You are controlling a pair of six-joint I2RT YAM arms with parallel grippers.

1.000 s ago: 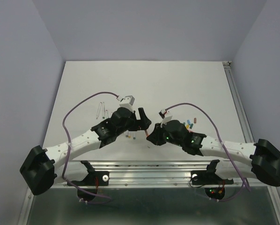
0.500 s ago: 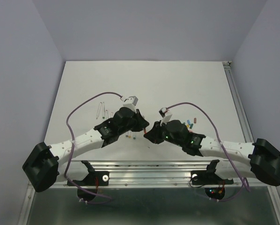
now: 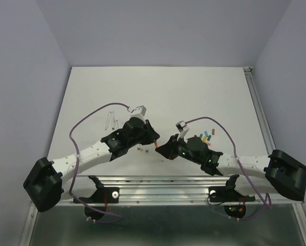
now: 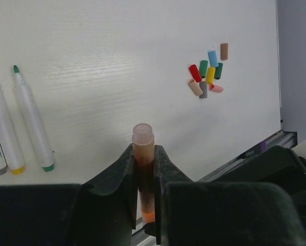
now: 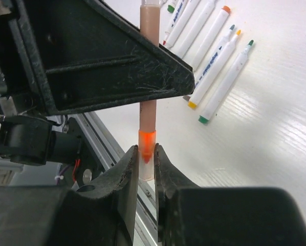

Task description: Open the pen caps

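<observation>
Above the white table (image 3: 168, 87), mid-frame, clamping a light, stiff, likely slippery pen (image 4: 143, 136) tight in the left gripper (image 4: 144, 156), nipping its orange cap (image 5: 146, 138) in the closed right gripper (image 5: 145, 154).

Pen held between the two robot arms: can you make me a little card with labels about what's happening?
pen: peach, orange near one end, gripped by both arms
left end effector: shut on the pen's barrel
right end effector: shut on the pen's orange end
loose caps: colourful pile on the table
other pens: lying uncapped on the table
cap on held pen: cannot tell
</observation>
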